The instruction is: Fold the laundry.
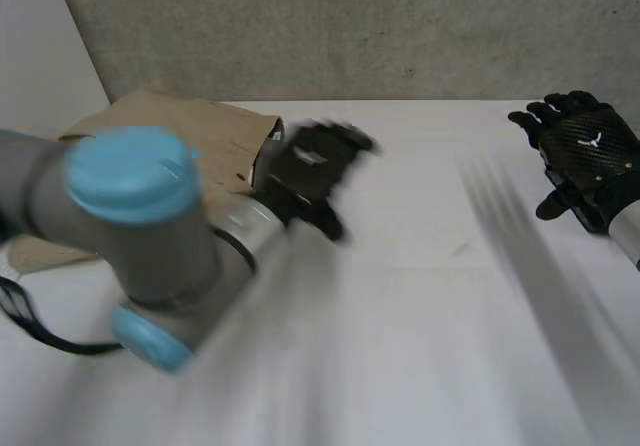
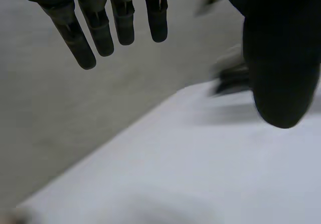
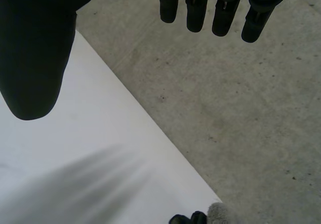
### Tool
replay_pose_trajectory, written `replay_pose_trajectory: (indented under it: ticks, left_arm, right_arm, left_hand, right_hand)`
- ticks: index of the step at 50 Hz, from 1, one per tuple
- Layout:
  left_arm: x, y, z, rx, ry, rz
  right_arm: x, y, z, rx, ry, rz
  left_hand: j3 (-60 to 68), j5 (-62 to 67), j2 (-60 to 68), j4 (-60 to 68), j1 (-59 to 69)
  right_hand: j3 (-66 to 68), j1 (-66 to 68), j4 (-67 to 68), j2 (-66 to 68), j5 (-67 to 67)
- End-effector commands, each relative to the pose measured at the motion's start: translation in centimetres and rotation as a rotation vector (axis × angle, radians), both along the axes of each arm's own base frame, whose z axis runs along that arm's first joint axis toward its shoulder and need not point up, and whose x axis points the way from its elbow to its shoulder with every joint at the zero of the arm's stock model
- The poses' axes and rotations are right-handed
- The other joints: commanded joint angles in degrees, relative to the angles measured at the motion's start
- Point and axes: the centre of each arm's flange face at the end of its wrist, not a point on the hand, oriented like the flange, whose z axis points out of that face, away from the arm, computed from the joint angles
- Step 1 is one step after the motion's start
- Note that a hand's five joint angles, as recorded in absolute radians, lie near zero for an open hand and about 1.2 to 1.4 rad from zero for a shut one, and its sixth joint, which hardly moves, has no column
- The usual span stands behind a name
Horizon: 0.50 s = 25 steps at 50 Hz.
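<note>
The laundry is a flat tan-brown cloth [image 1: 165, 116] lying at the far left corner of the white worktop [image 1: 430, 316], partly hidden behind the grey left arm [image 1: 140, 226]. It looks already doubled over, with a straight edge on its right side, though that is hard to be sure of from this angle. The left hand [image 1: 312, 171] is sweeping fast past that right edge, above the worktop, and does not appear to touch the cloth. In its wrist view its fingers [image 2: 103, 30] hang straight, spread away from the thumb, and hold nothing. The right hand [image 1: 585, 148] is well apart from the cloth, at the worktop's far right edge. Its fingers [image 3: 198, 10] are likewise straight, the thumb wide, and the hand empty.

Judged from this, the step in hand is the reach, since neither hand has the cloth. The next move calls for the left hand to come down onto the near right corner or edge and pinch it. The right hand would need to cross towards the cloth and take a second corner, so the fold can be carried evenly.
</note>
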Motion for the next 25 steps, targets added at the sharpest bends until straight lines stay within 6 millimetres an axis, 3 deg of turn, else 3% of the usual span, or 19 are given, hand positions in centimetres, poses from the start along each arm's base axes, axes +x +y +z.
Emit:
replay_pose_trajectory:
  ticks: [1,4,6,11,13,14,15,16,20,21,25]
  left_arm:
    - [7.9,-9.5,-1.4,-0.044,-0.108,0.32]
    - [10.4,-12.5,-5.7,0.018,-0.196,0.384]
    - [12.9,-14.9,-7.4,0.017,-0.256,0.446]
    - [15.2,-17.5,-9.9,-0.027,-0.366,0.486]
    - [15.2,-18.1,-10.5,-0.047,-0.374,0.489]
    - [15.0,-18.4,-11.1,-0.059,-0.366,0.489]
    - [14.9,-18.4,-11.3,-0.064,-0.362,0.488]
    - [14.8,-18.4,-11.3,-0.069,-0.355,0.487]
    - [13.1,-17.5,-9.0,-0.112,-0.267,0.468]
    - [11.2,-16.0,-6.8,-0.137,-0.196,0.431]
    - [7.0,-11.8,-1.9,-0.174,-0.032,0.322]
  right_arm:
    - [0.1,0.0,-0.8,0.026,0.004,0.006]
    - [0.2,0.0,-1.6,0.052,0.006,0.009]
    - [0.2,0.0,-2.0,0.062,0.01,0.006]
    - [0.2,0.0,-2.2,0.069,0.012,0.007]
    - [0.2,0.0,-2.6,0.079,0.013,0.007]
    - [0.2,-0.1,-2.7,0.084,0.013,0.007]
    - [0.2,-0.1,-2.9,0.088,0.015,0.007]
    - [0.2,-0.1,-3.1,0.094,0.015,0.005]
    - [0.2,-0.1,-3.3,0.094,0.032,0.005]
    - [0.2,-0.1,-3.3,0.09,0.037,0.003]
    - [-0.1,-0.4,-3.2,0.079,0.051,-0.005]
  left_hand:
    - [-1.0,0.2,-0.8,-0.5,-1.4]
    - [-0.6,0.5,-0.4,-0.1,-1.1]
    - [-0.4,0.7,-0.3,0.0,-0.9]
    - [5.7,6.9,5.9,6.2,5.3]
    - [17.0,18.1,17.2,17.5,16.5]
    - [39.9,41.0,40.0,40.3,39.4]
    - [51.1,52.2,51.3,51.6,50.6]
    - [62.8,64.0,63.0,63.3,62.3]
    - [62.9,64.1,63.1,63.4,62.4]
    - [62.9,64.1,63.1,63.4,62.4]
    - [62.9,64.1,63.1,63.4,62.4]
  right_hand:
    - [-2.4,-3.1,-2.4,-2.5,-2.7]
    - [-2.4,-3.1,-2.4,-2.5,-2.7]
    - [-2.4,-3.1,-2.4,-2.5,-2.7]
    - [-2.4,-3.1,-2.4,-2.5,-2.7]
    - [-2.4,-3.1,-2.4,-2.5,-2.7]
    - [-2.4,-3.1,-2.4,-2.5,-2.7]
    - [-2.4,-3.1,-2.4,-2.5,-2.7]
    - [-2.4,-3.1,-2.4,-2.5,-2.7]
    - [-2.4,-3.1,-2.4,-2.5,-2.7]
    - [-2.4,-3.1,-2.4,-2.5,-2.7]
    - [-2.4,-3.1,-2.4,-2.5,-2.7]
